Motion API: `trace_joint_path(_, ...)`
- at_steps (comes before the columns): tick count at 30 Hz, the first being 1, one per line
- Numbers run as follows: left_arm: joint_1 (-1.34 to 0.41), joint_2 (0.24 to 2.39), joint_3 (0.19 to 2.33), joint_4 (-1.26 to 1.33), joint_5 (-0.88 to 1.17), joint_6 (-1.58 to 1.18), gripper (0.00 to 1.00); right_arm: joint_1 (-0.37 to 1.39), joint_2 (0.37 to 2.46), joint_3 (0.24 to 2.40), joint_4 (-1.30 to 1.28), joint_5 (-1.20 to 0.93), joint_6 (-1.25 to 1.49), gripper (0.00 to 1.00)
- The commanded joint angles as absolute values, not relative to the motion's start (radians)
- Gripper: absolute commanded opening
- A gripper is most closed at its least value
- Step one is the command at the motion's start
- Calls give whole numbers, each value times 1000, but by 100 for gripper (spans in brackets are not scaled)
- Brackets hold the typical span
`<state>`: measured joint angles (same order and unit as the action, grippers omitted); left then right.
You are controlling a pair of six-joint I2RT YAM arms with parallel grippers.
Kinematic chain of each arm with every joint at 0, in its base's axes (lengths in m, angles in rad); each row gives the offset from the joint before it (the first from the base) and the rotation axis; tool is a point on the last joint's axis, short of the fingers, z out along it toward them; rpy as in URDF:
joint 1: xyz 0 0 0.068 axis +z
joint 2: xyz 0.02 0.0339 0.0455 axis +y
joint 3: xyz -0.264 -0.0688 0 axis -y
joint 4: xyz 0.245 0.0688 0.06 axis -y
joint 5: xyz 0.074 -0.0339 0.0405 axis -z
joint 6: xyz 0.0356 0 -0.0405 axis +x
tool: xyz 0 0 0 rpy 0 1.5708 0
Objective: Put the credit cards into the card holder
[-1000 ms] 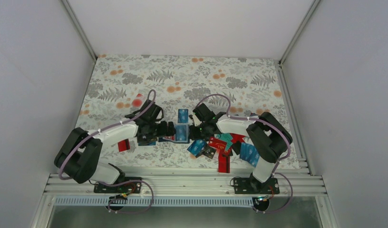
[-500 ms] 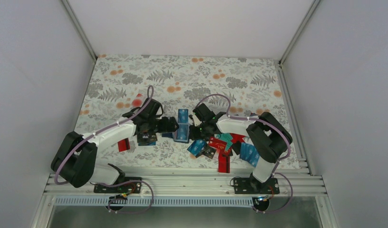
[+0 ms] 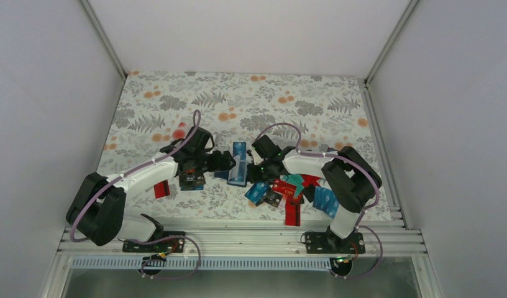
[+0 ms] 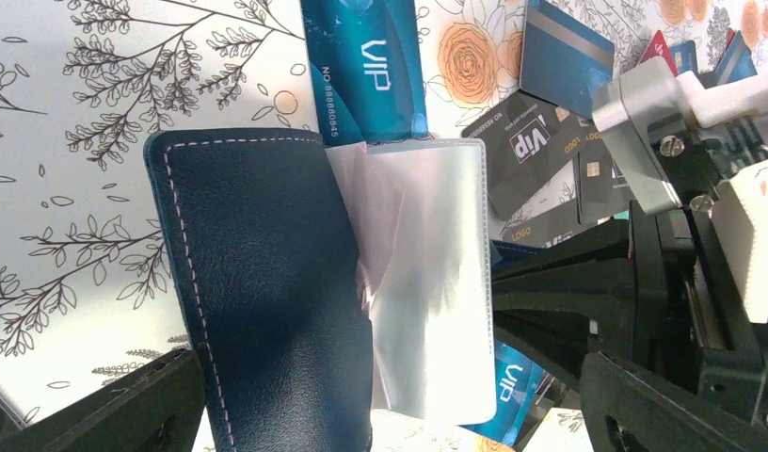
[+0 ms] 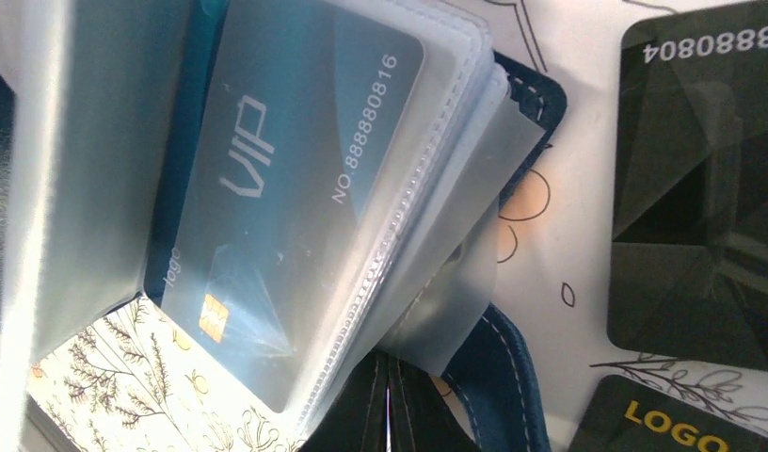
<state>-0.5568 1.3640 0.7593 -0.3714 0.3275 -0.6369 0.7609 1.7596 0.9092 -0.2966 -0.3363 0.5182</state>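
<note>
Left arm (image 3: 145,174) and right arm (image 3: 304,162): white link shells and black joint housings are noted, each mounted on a black base plate (image 3: 155,243). A lilac cable (image 3: 279,125) is looped along each arm. On the left gripper (image 3: 222,162), matte black fingers (image 4: 107,414) are seen. A silver bracket (image 4: 644,141) with two screws is recorded, apparently the other arm's.

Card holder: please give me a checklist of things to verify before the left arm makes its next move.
1. Right gripper shut on the card holder: ok, it pinches the holder's edge.
2. Left gripper open: ok, jaws wide apart on both sides of the holder.
3. Holder open, clear sleeve exposed: ok.
4. Card in the left gripper, ready to insert: not ok, it holds none.
5. Exposed sleeve empty: cannot tell.
6. Loose card nearby: ok, a teal VIP card lies on the table just beyond the holder.
</note>
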Motion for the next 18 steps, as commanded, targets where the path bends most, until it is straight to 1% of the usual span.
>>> trace_joint_path(1,-575,1377,783,-328,381,-633,98,772,1840,878,-334,-289,502,4)
trace_joint_path(13,-629,1407,860,-343,369,-637,98,772,1835,879,-334,-282,497,4)
trace_joint_path(18,-643,1437,857,-321,371,-639,98,772,1833,880,-336,-279,495,4)
